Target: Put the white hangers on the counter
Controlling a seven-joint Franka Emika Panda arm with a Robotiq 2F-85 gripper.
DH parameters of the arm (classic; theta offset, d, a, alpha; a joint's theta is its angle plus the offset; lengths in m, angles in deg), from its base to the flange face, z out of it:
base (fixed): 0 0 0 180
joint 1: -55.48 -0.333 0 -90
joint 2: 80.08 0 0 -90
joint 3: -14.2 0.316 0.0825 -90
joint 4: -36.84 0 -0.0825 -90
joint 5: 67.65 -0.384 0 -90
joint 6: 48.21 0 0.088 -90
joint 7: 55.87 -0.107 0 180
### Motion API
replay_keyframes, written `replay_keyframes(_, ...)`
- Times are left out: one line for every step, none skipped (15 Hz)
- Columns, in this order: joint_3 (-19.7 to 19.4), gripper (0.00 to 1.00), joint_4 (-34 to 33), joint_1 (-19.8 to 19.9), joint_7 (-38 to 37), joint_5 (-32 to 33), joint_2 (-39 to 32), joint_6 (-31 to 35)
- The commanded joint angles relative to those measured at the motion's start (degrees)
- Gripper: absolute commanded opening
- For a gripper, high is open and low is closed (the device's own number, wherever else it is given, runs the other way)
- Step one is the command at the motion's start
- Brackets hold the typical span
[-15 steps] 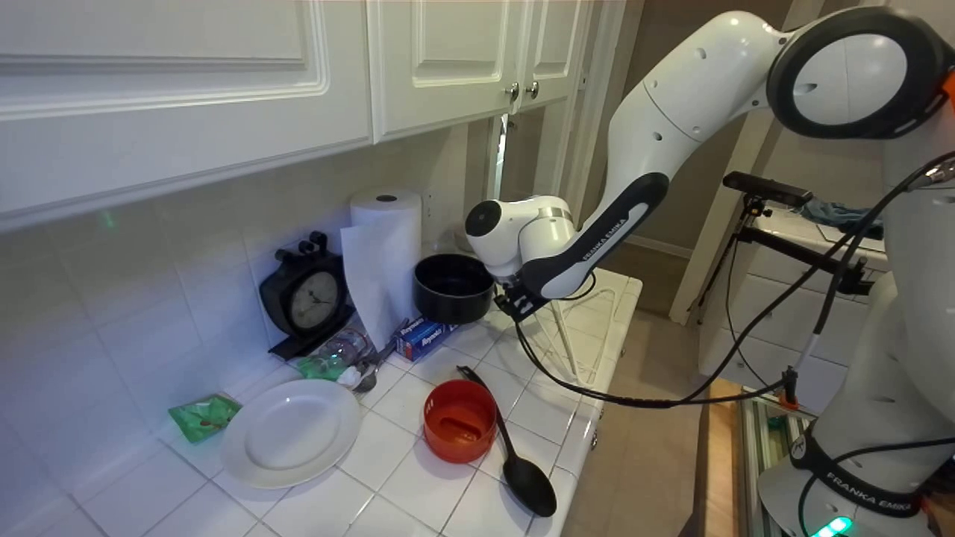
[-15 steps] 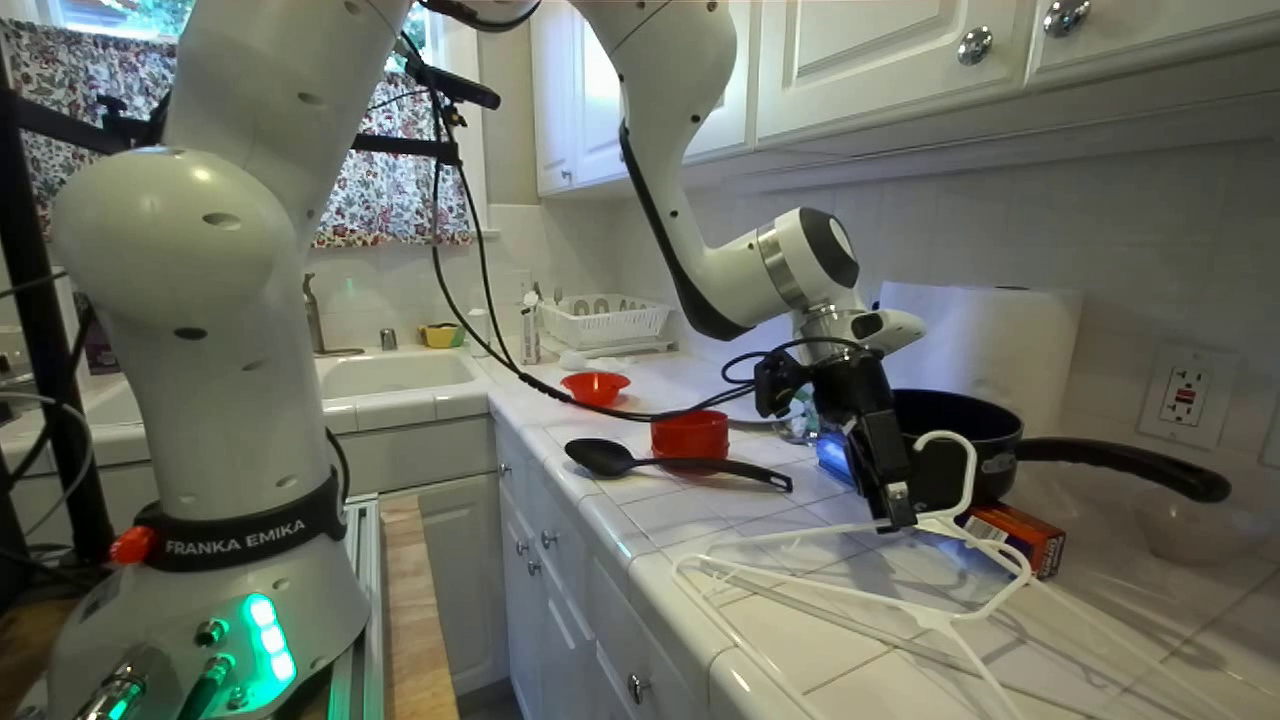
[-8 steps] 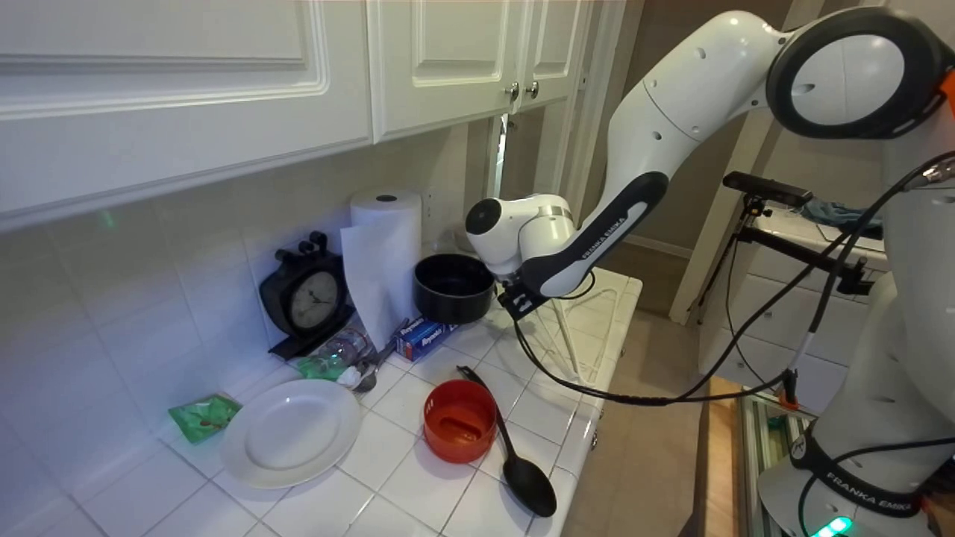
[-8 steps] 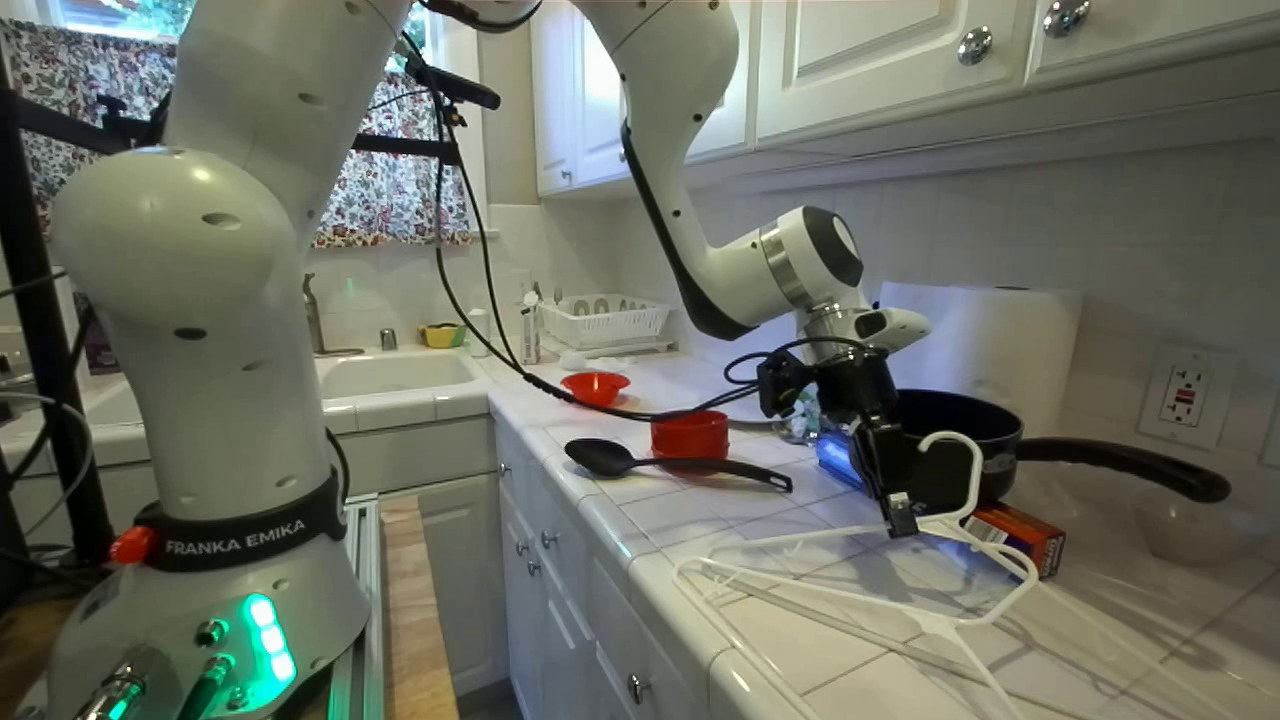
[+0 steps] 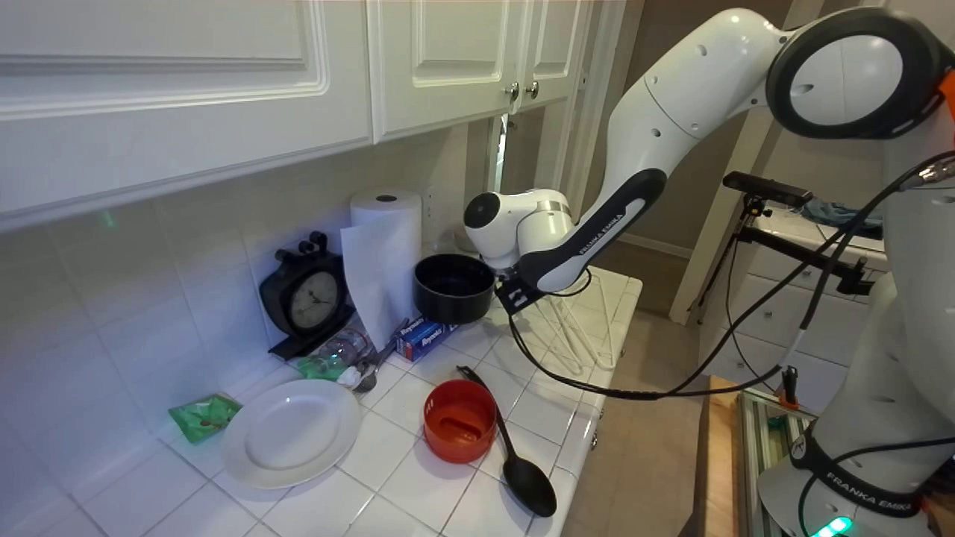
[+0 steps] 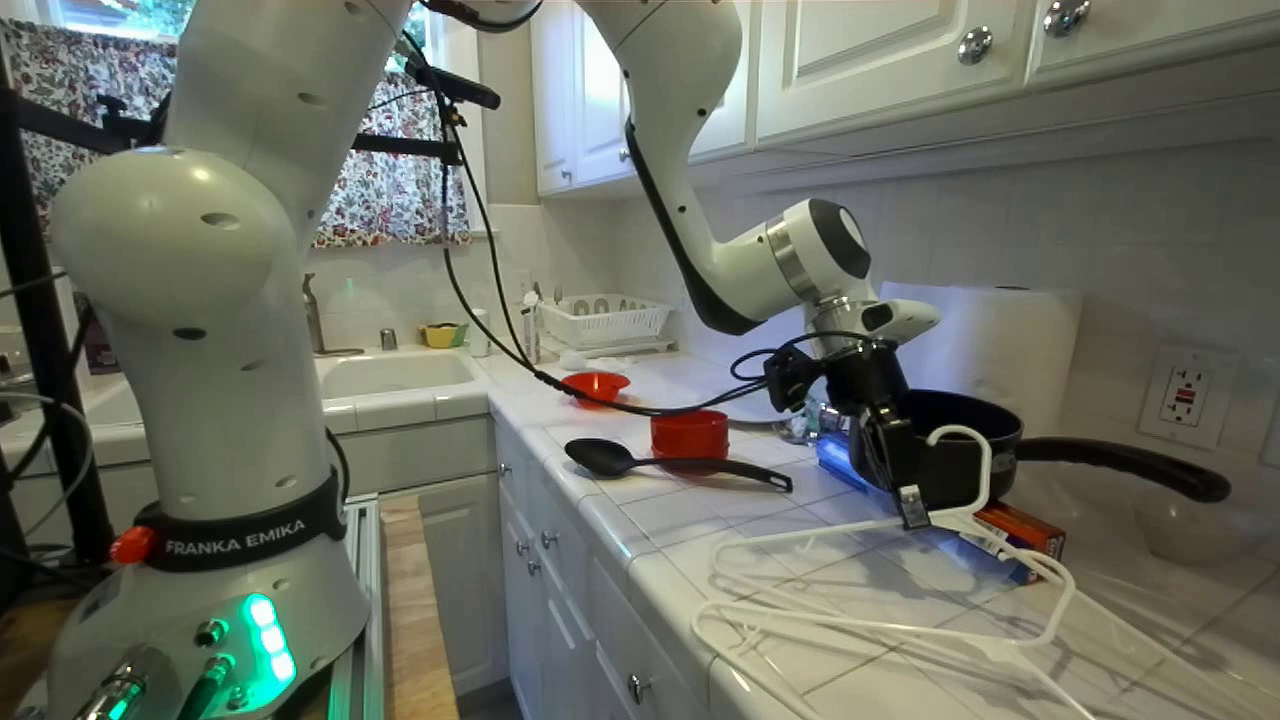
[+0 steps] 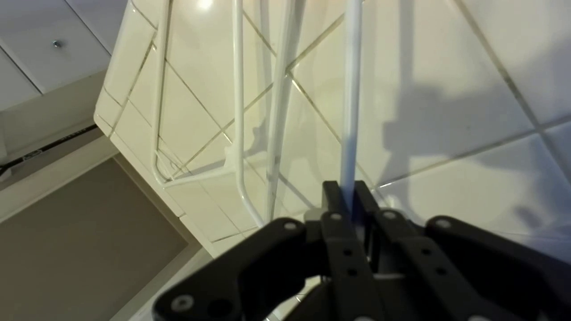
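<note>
Several thin white hangers (image 6: 986, 468) lie on and just over the white tiled counter (image 6: 680, 518), their triangular frames overlapping near its front edge. My black gripper (image 7: 348, 191) is low over the tiles, shut on the bar of a white hanger (image 7: 352, 80) that runs upward between its fingertips in the wrist view. Left of that bar, more hanger frames (image 7: 238, 89) rest close to the tiles. In an exterior view the gripper (image 6: 914, 508) stands just left of a hanger's upright hook. The arm's wrist partly hides the hangers in an exterior view.
A black pot (image 5: 453, 291) and an orange box (image 6: 1042, 540) sit close behind the gripper. A red cup (image 5: 459, 421), a black spoon (image 5: 528, 485) and a white plate (image 5: 291, 432) stand farther along. White cabinets (image 5: 448, 74) overhang the counter; a cable (image 5: 634, 393) hangs from the wrist.
My gripper has closed on the hanger bar and moved slightly toward the pot. The hangers have shifted with it, and their frames now stand farther apart from each other.
</note>
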Motion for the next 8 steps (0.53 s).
replay_keyframes(0.1, 0.05, -1.1, 0.2, -1.2, -0.4, -0.4, -1.2)
replay_keyframes(0.2, 0.05, -1.1, 0.2, -1.2, -0.6, -0.3, -1.6)
replay_keyframes(0.2, 0.05, -1.1, 0.2, -1.3, -0.9, -0.3, -1.9)
replay_keyframes(0.2, 0.05, -1.2, 0.2, -1.4, -0.9, -0.4, -2.4)
replay_keyframes(0.2, 0.05, -1.2, 0.3, -1.4, -0.9, -0.4, -2.7)
replay_keyframes(0.1, 0.05, -1.2, 0.3, -1.6, -0.9, -0.4, -3.2)
replay_keyframes(0.1, 0.05, -1.1, 0.5, -1.7, -1.1, -0.4, -3.5)
replay_keyframes(0.1, 0.05, -1.1, 0.6, -1.8, -1.3, -0.3, -4.0)
